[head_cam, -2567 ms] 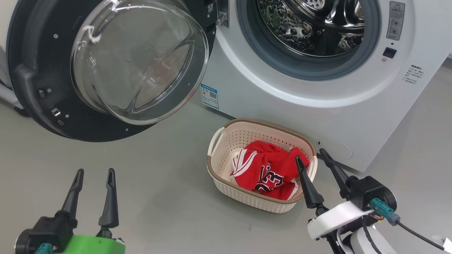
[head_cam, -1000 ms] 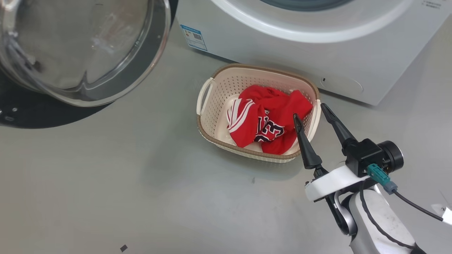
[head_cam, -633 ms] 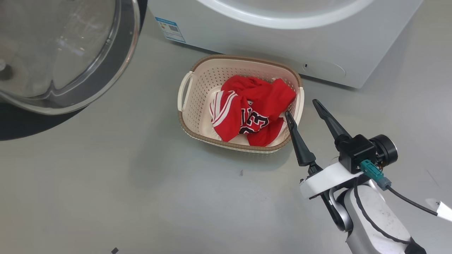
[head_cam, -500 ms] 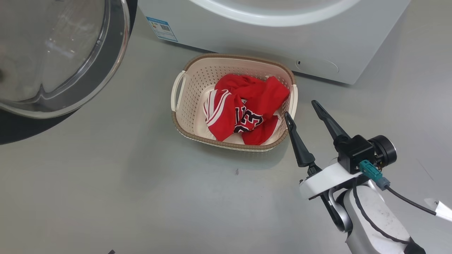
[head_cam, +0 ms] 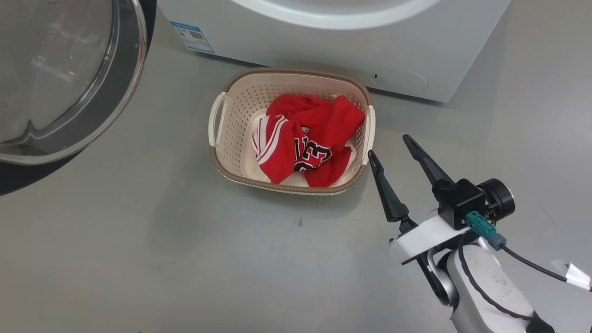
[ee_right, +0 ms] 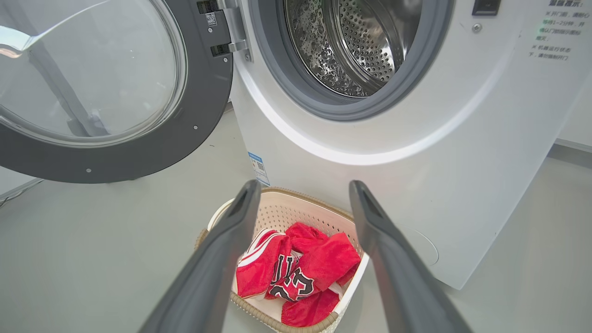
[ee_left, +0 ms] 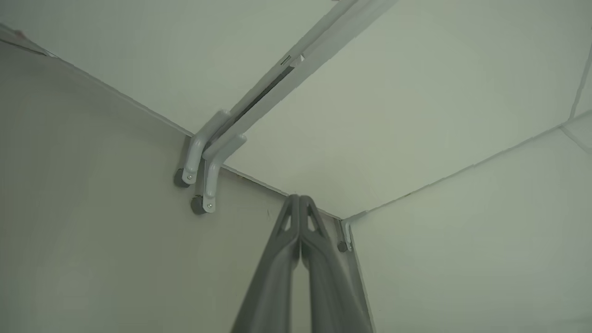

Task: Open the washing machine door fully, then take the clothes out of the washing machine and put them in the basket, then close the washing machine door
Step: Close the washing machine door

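- Left end effector (ee_left: 299, 199): in the left wrist view its two long dark fingers are pressed together at the tips, with nothing between them. They point at a corner where plain pale surfaces meet. A pale rail (ee_left: 259, 101) with two small dark wheels sits left of the tips.
- Large round washing machine door (head_cam: 69, 83), glossy black rim with a bulging clear glass bowl: it stands swung open at the far left of the head view, over the grey floor (head_cam: 138, 254). It is well apart from the right end effector.
- Large white front-loading washing machine (head_cam: 296, 51): it runs along the top of the head view, with a blue sticker (head_cam: 192, 36) at its lower left front corner. The right wrist view shows the perforated steel drum (ee_right: 365, 51) inside a grey gasket.
- Small cream perforated plastic basket (head_cam: 233, 129), brown woven-look rim and two loop handles: it stands on the floor just in front of the machine, to the right of the door.
- Red jersey clothes (head_cam: 319, 125), with white stripes and a black number 23: they lie crumpled inside the basket, toward its right side. Bare cream bottom shows at the left.
- Right end effector (head_cam: 388, 145): its fingers are spread wide and hold nothing. The nearer fingertip appears just beside the basket's right handle, outside the rim, and the other is over bare floor. The clothes lie to its left, not touching it.
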Robot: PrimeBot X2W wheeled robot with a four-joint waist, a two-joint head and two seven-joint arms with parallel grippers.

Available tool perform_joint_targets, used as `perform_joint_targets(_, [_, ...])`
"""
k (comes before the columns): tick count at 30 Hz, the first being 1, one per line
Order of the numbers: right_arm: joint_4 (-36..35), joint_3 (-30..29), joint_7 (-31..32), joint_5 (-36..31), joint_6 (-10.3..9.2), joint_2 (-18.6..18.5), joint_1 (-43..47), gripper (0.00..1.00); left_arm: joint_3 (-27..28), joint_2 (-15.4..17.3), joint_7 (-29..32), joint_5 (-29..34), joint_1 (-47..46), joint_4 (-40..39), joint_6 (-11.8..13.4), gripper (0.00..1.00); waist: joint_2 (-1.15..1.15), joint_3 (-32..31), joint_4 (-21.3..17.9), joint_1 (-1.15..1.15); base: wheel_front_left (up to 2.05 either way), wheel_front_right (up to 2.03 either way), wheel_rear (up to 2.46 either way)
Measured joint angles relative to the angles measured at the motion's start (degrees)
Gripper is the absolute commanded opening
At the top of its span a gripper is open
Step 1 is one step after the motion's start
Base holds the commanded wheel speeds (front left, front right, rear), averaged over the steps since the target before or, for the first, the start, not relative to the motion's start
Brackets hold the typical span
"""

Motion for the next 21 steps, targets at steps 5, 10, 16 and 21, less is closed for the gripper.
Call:
perform_joint_targets(5, [0.31, 0.12, -0.07, 0.01, -0.01, 0.03, -0.05, 1.0, 1.68, -0.29, 3.25, -2.8, -3.75, 3.48, 2.72, 0.0, 0.0, 0.22, -0.26, 0.0, 0.0, 0.0, 0.0])
perform_joint_targets(10, [0.41, 0.37, -0.08, 0.01, -0.11, 0.08, -0.8, 1.0, 2.5, 0.03, 5.47, -3.45, -5.11, 6.36, 3.68, 0.0, 0.0, 0.48, -0.49, 0.0, 0.0, 0.0, 0.0])
perform_joint_targets(16, [0.48, 0.58, -0.18, 0.01, -0.16, 0.15, -1.1, 1.0, 2.2, 0.22, 9.0, -4.46, -7.92, 8.55, 3.75, 0.0, 0.0, 0.8, -0.66, 0.0, 0.0, 0.0, 0.0])
perform_joint_targets(21, [0.64, 0.62, -0.26, 0.01, -0.18, 0.16, -1.19, 1.0, 0.75, 0.2, 12.24, -4.81, -8.9, 9.81, 3.75, 0.0, 0.0, 0.99, -0.67, 0.0, 0.0, 0.0, 0.0])
